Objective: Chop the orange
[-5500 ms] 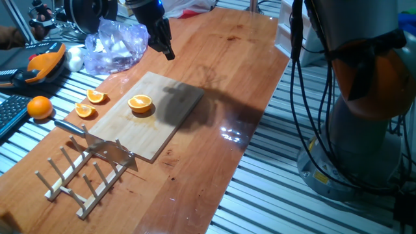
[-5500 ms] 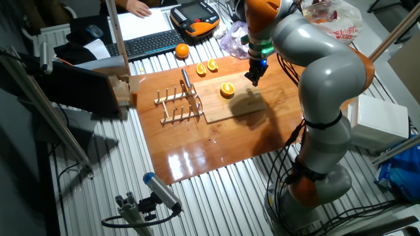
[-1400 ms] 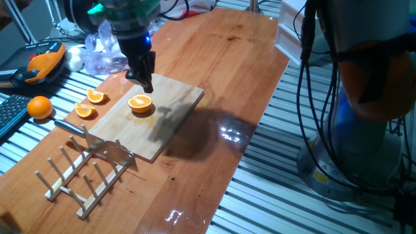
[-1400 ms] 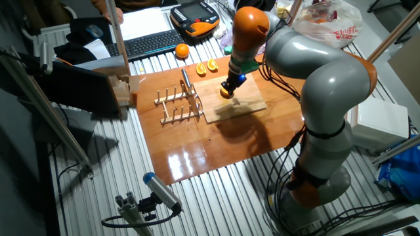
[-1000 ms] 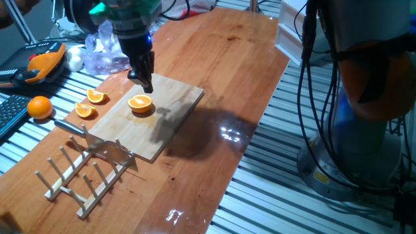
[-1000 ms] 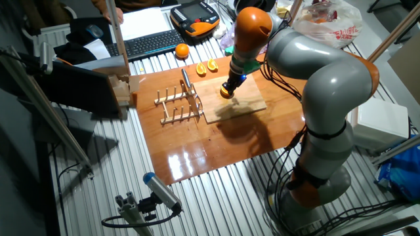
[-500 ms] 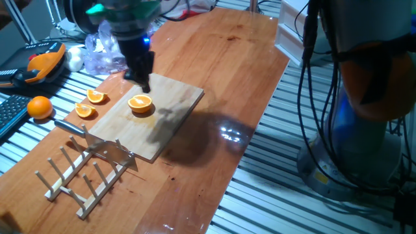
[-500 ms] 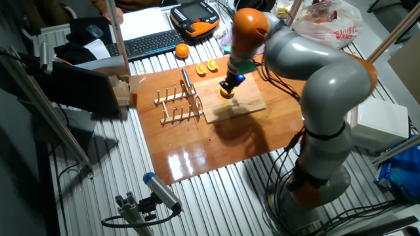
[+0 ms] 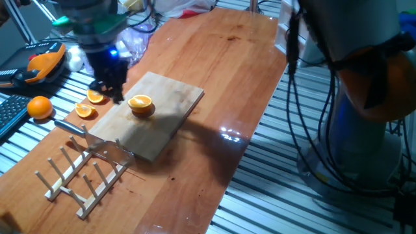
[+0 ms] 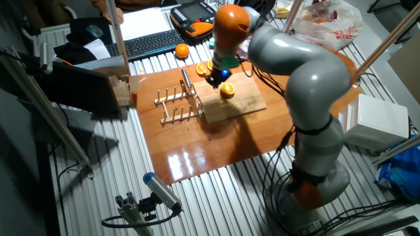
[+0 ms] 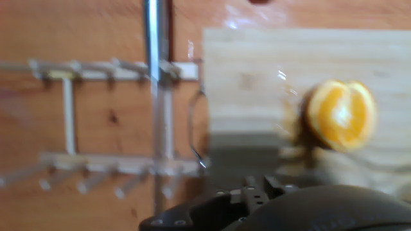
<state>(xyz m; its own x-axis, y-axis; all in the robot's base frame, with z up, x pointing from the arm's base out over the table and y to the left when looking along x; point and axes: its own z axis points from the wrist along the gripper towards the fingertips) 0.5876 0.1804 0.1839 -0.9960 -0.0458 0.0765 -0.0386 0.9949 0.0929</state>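
The orange (image 9: 141, 104), a half with its cut face up, sits on the wooden cutting board (image 9: 162, 123). It also shows in the other fixed view (image 10: 227, 90) and, blurred, in the hand view (image 11: 340, 114). My gripper (image 9: 114, 92) hangs well above the board's left edge, just left of the orange and between it and the thin wedges. It appears again from the other side (image 10: 214, 80). Nothing shows between its dark fingers. Blur hides how far apart they stand. The hand view shows the fingers blurred along its bottom edge.
A knife (image 9: 73, 127) lies left of the board, its blade resting on a wooden peg rack (image 9: 81, 177). Two thin orange wedges (image 9: 91, 103) and a whole orange (image 9: 40, 106) lie further left. A plastic bag (image 9: 133, 40), keyboard and pendant sit behind.
The arm has swung left, carrying the gripper from just behind the half orange to the board's left edge near the wedges. The orange and knife have not moved.
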